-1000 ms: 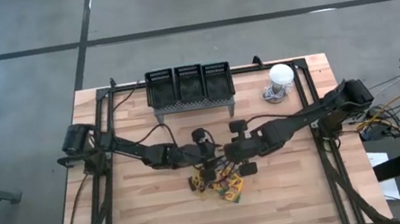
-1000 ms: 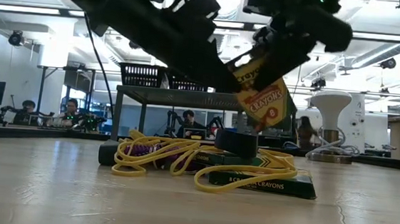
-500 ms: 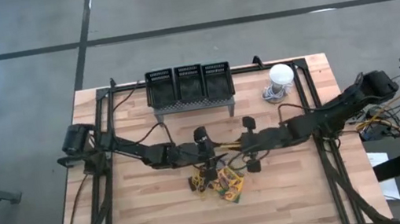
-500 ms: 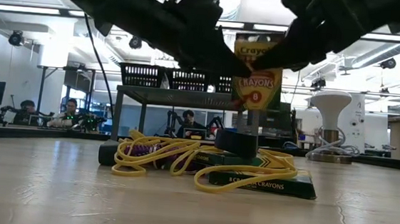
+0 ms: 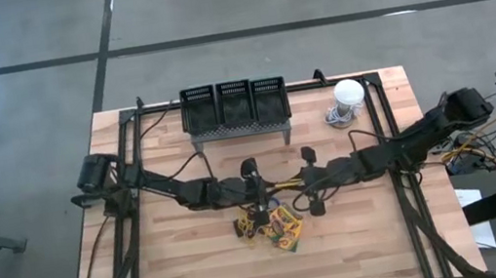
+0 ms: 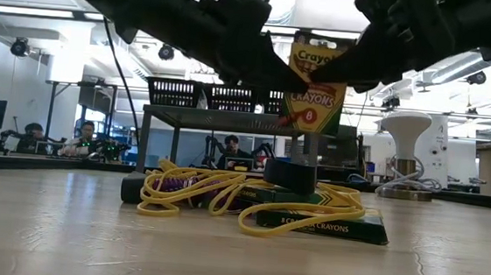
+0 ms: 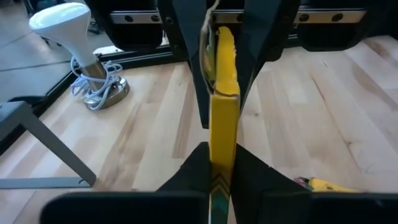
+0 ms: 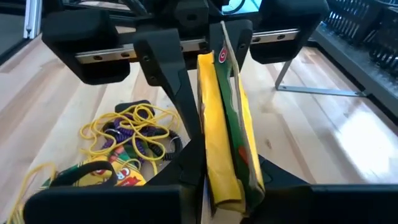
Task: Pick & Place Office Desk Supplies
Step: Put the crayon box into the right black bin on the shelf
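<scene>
Currently: one crayon box held in the air by both grippers at once.

Wooden table (image 5: 199, 274) carries a grey mesh stand (image 5: 237, 126) at the far edge and a white dome-shaped lamp (image 5: 348, 94) beside it. Mid-table, left gripper (image 6: 277, 74) and right gripper (image 6: 325, 72) meet head-on, each with fingers pinched narrow on the same upright crayon box (image 6: 314, 81), raised clear of the surface. Below it lies a pile: two more crayon boxes (image 6: 322, 223) lying flat, with yellow rubber bands (image 6: 188, 194) draped over them and purple rubber bands (image 8: 134, 140) tangled among the yellow.
</scene>
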`<state>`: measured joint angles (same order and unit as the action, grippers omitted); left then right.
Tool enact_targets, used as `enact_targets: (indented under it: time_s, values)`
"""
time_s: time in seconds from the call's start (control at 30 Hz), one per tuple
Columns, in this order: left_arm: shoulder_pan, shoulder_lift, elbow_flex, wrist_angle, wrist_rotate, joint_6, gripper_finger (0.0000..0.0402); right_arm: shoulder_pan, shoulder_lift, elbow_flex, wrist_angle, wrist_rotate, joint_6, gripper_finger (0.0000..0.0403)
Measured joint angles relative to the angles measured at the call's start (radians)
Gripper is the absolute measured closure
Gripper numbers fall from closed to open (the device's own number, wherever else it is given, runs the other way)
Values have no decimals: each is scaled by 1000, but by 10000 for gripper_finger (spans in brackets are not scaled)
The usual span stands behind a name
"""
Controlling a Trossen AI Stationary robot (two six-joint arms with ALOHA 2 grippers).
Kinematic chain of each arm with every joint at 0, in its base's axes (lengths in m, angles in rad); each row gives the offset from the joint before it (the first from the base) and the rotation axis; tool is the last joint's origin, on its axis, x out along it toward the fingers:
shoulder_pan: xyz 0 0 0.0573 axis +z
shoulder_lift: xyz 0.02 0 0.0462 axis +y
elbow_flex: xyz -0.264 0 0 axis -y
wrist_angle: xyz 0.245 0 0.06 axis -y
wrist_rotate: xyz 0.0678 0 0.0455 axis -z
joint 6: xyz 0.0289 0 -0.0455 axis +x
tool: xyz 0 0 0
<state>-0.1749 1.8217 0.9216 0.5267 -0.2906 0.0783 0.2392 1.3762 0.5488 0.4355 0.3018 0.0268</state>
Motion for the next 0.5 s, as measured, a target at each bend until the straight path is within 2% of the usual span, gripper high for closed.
enact_targets:
  time_s: [0.2,0.5]
  values:
    - [-1,0,0,-3,13,4,374,-1,-7,0,-5,-60,13,344]
    - [-1,0,1,-22,4,-4,368,-1,-2,-1,-9,-93,-12,229]
